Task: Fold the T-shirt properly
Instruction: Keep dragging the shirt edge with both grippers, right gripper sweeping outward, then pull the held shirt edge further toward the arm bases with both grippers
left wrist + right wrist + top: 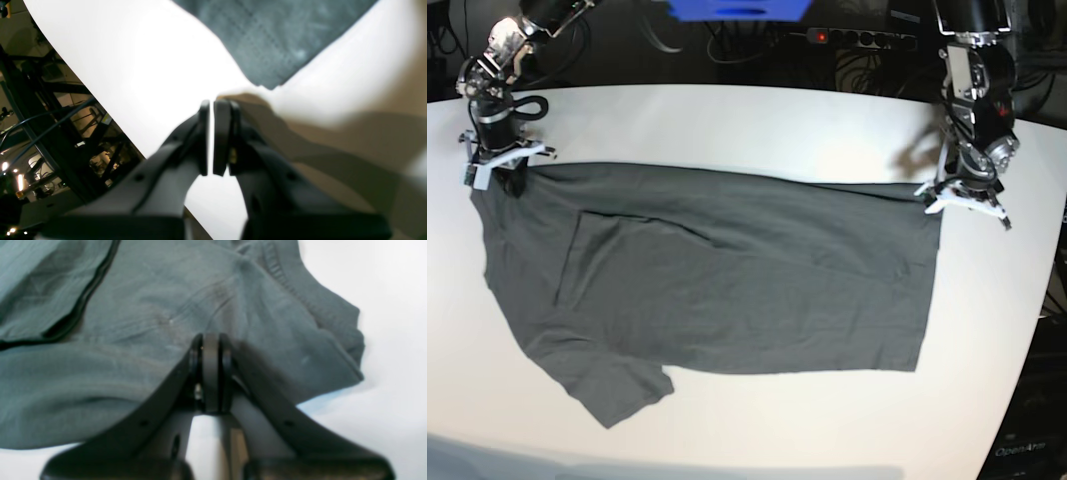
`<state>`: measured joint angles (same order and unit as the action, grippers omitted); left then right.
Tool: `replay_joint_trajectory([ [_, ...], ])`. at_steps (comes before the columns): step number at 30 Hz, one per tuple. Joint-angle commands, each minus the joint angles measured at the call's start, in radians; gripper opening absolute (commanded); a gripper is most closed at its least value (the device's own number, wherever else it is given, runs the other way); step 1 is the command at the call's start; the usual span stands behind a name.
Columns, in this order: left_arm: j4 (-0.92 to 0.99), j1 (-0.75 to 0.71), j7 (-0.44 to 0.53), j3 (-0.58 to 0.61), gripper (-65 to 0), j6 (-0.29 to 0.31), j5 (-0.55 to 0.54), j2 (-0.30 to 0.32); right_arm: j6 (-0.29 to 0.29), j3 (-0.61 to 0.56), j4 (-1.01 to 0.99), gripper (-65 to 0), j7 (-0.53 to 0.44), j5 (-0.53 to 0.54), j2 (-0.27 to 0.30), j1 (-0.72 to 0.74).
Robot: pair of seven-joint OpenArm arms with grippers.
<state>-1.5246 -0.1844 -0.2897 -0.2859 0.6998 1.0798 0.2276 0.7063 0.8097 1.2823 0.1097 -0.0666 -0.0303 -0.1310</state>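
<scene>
The dark grey T-shirt lies spread sideways on the white table, hem to the right and one sleeve sticking out at the lower left. My right gripper stands at the shirt's upper left corner. In the right wrist view this gripper is shut, its tips against the cloth near the ribbed collar; no pinched fold shows. My left gripper is at the shirt's upper right corner. In the left wrist view it is shut on nothing, just short of the shirt corner.
A blue object and a power strip sit behind the table's far edge. In the left wrist view the table edge runs diagonally, with dark frame and cables below it. White tabletop surrounds the shirt on all sides.
</scene>
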Motion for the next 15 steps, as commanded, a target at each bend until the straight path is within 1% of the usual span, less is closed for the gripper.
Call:
replay_joint_trajectory([
  [1,-0.018,-0.005,-0.003,-0.005,-62.6,-0.002,0.003,0.011,-0.008,0.004,-0.017,-64.6,0.164,-0.108,-0.009,-0.031],
  [4,-0.032,-0.022,-0.001,-0.008,-62.6,-0.002,-0.002,0.011,-0.008,0.004,-0.019,-64.6,0.164,-0.108,-0.009,-0.046],
  [7,-0.106,-0.025,-0.001,-0.039,-62.6,-0.002,-0.083,0.011,-0.008,0.000,-0.019,-64.6,0.164,-0.108,-0.009,-0.049],
  [10,-0.189,-0.027,0.013,-0.042,-62.6,-0.002,-0.161,0.011,-0.008,0.000,-0.019,-64.6,0.164,-0.109,-0.010,-0.049],
  [14,-0.265,-0.022,0.016,-0.043,-62.6,-0.002,-0.181,-0.001,-0.008,-0.002,-0.019,-64.6,0.164,-0.111,-0.010,-0.049],
  [15,-0.271,-0.020,0.016,-0.039,-62.6,-0.002,-0.181,-0.015,-0.008,-0.002,-0.017,-64.6,0.164,-0.111,-0.010,-0.049],
])
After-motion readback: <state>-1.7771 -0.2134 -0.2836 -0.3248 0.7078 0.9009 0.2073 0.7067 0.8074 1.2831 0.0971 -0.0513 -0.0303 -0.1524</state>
